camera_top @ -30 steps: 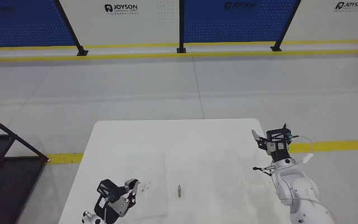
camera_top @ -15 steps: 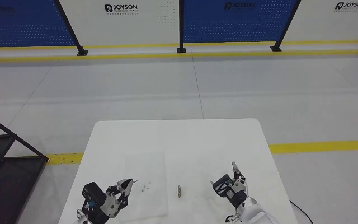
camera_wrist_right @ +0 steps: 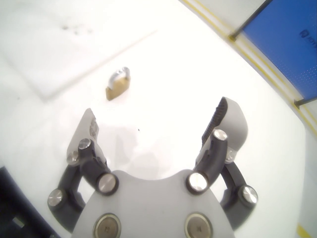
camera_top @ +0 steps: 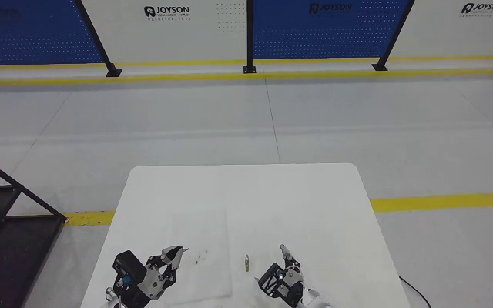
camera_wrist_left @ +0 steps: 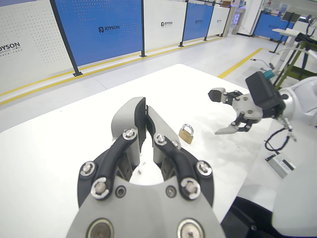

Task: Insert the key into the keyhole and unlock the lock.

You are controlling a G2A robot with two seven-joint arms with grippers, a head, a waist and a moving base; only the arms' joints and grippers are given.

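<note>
A small brass padlock (camera_top: pixel 246 262) with a silver shackle stands upright on the white table (camera_top: pixel 246 192), near its front edge. It also appears in the left wrist view as the padlock (camera_wrist_left: pixel 186 134) and in the right wrist view as the padlock (camera_wrist_right: pixel 118 85). My right gripper (camera_top: pixel 272 264) hovers just right of it, open and holding nothing (camera_wrist_right: pixel 156 120), and is seen side-on as the right gripper (camera_wrist_left: pixel 220 112). My left gripper (camera_top: pixel 174 252) stays left of the lock, its pads closed together (camera_wrist_left: pixel 146 106) with nothing visible between them. I cannot make out a key.
A faint rectangular sheet (camera_wrist_right: pixel 62 50) covers the table left of the lock, with tiny dark specks (camera_top: pixel 202 254) on it. A black frame (camera_top: pixel 23 208) stands off the table's left side. A silver box (camera_wrist_left: pixel 281 165) lies on the floor past the right edge.
My right arm swung in from the table's right edge to just right of the padlock. The left gripper pulled back slightly a second ago, then held still.
</note>
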